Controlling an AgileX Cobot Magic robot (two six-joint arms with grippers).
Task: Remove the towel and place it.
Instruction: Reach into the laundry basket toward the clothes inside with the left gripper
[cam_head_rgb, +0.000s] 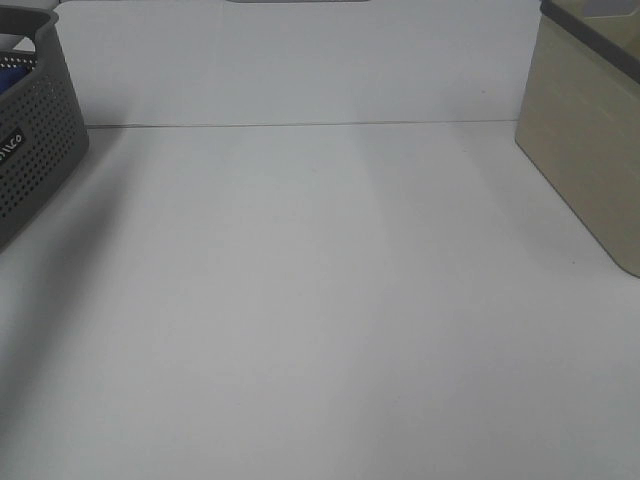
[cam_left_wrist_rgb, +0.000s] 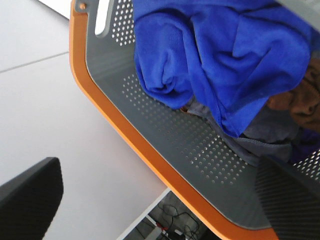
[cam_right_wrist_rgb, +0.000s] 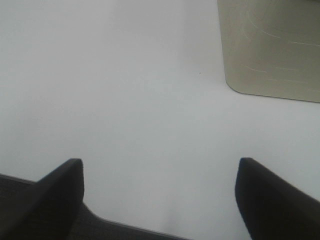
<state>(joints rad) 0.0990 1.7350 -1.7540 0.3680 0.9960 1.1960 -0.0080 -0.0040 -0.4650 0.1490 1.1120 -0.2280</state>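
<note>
The royal-blue towel (cam_left_wrist_rgb: 220, 55) lies bunched in the grey perforated basket (cam_left_wrist_rgb: 165, 130), which has an orange rim. It rests on top of other cloths. My left gripper (cam_left_wrist_rgb: 157, 167) hangs open above the basket's edge, short of the towel, with nothing between its fingers (cam_left_wrist_rgb: 30, 200). In the exterior high view the basket (cam_head_rgb: 35, 150) stands at the far left edge with a sliver of the blue towel (cam_head_rgb: 10, 78) showing inside. Neither gripper appears in that view. My right gripper (cam_right_wrist_rgb: 160, 162) is open over bare white table, holding nothing.
A beige box (cam_head_rgb: 585, 130) stands at the table's back right, also seen as the beige box (cam_right_wrist_rgb: 270, 47) ahead of the right gripper. Brown cloth (cam_left_wrist_rgb: 300, 102) and grey cloth (cam_left_wrist_rgb: 265, 135) lie under the towel. The white table (cam_head_rgb: 320, 300) spans between basket and box.
</note>
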